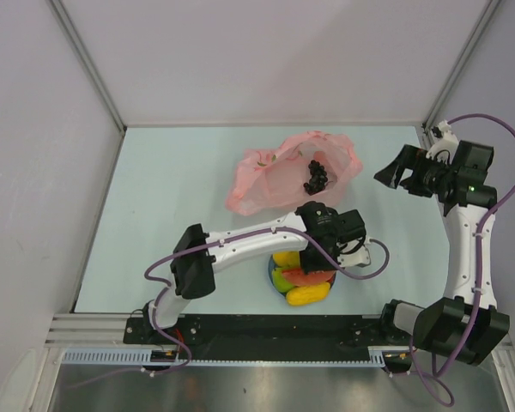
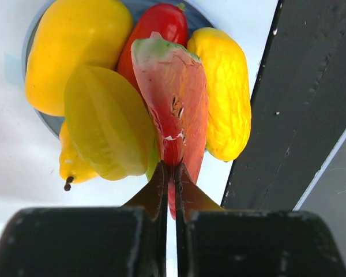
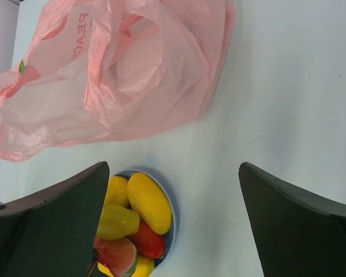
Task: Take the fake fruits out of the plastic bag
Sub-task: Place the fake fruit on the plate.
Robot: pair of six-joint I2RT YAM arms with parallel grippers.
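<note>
At the near edge of the surface, at 6 o'clock in the overhead view, my left gripper [image 2: 170, 170] hangs over the blue plate [image 2: 30, 43]. Its jaws are almost fully together, pinching the thin lower edge of the watermelon slice [image 2: 173, 98]. The slice stands on its edge across the heap. A green-yellow starfruit [image 2: 106, 130] lies at its 9 o'clock and a bumpy yellow fruit [image 2: 222, 92] at its 3 o'clock. A smooth yellow fruit [image 2: 75, 52] and a red fruit [image 2: 161, 23] sit beyond it, and a small yellow pear [image 2: 72, 167] is tucked low on the left.

The step in hand looks like the release. I judge it best to part the jaws only a little, so the slice settles into the groove between its neighbours. Then I should lift straight up, because any sideways drag could tip the glossy pile over the rim. A dark rail runs close at 3 o'clock, so my way out is upward.

Farther off, at 12 o'clock from the plate, the plastic bag [image 1: 266, 176] stands with its mouth spread open. The grape bunch [image 1: 316, 176] sits towards its 3 o'clock side, and I cannot tell whether film covers it. At 3 o'clock of the bag, my right gripper [image 1: 390, 172] hovers wide open and empty, well apart from everything. The loose pink folds are the likely hindrance for the grapes.
</note>
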